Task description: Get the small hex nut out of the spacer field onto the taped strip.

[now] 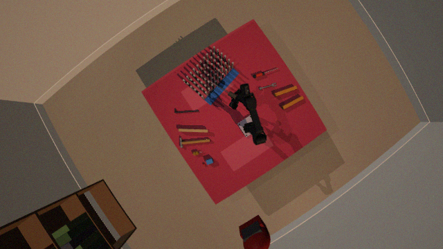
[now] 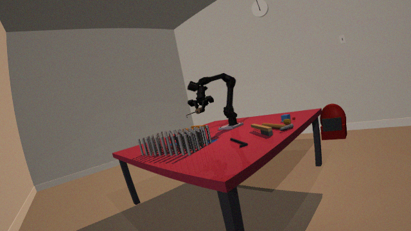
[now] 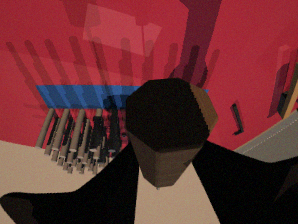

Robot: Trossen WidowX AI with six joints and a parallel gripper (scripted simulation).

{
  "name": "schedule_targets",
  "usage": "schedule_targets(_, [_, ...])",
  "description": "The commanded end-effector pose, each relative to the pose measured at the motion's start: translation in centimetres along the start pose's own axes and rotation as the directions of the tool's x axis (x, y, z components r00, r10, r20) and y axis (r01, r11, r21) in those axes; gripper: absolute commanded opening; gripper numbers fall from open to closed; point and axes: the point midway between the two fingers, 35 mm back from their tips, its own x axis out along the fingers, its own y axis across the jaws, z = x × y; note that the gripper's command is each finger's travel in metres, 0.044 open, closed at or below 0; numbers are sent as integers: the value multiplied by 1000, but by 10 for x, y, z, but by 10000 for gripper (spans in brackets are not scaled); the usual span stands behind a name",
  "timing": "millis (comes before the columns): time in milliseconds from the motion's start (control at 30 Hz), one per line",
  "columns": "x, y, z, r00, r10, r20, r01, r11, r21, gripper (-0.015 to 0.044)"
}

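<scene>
My gripper (image 1: 232,95) (image 2: 199,110) (image 3: 161,143) is shut on the wooden handle (image 3: 167,117) of a thin hook tool. It is high above the table, on the arm's side of the spacers. The tool's thin metal rod (image 2: 192,113) points out toward the spacer side, with a small bent tip. The metal spacers (image 2: 181,144) (image 3: 60,132) stand upright in a dense field. The blue taped strip (image 1: 216,93) (image 3: 75,95) runs along the field's front edge. The hex nut cannot be made out in any view.
A black angled bar (image 1: 187,111) (image 2: 238,142) (image 3: 237,120), a wooden-handled tool (image 1: 194,131) and a hammer (image 1: 197,141) lie on one side. A blue block (image 1: 209,161) is beyond them. A screwdriver (image 1: 259,74), a wrench (image 1: 268,86) and two orange bars (image 1: 286,90) (image 1: 293,102) lie opposite.
</scene>
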Motion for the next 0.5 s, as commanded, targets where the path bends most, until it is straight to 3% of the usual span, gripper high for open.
schedule_targets(0, [-10, 9, 11, 1000, 27, -10, -26, 999, 42, 0])
schedule_targets(300, [-23, 28, 31, 997, 78, -6, -76, 987, 141, 0])
schedule_targets(467, [-12, 31, 36, 997, 78, -6, -77, 987, 141, 0])
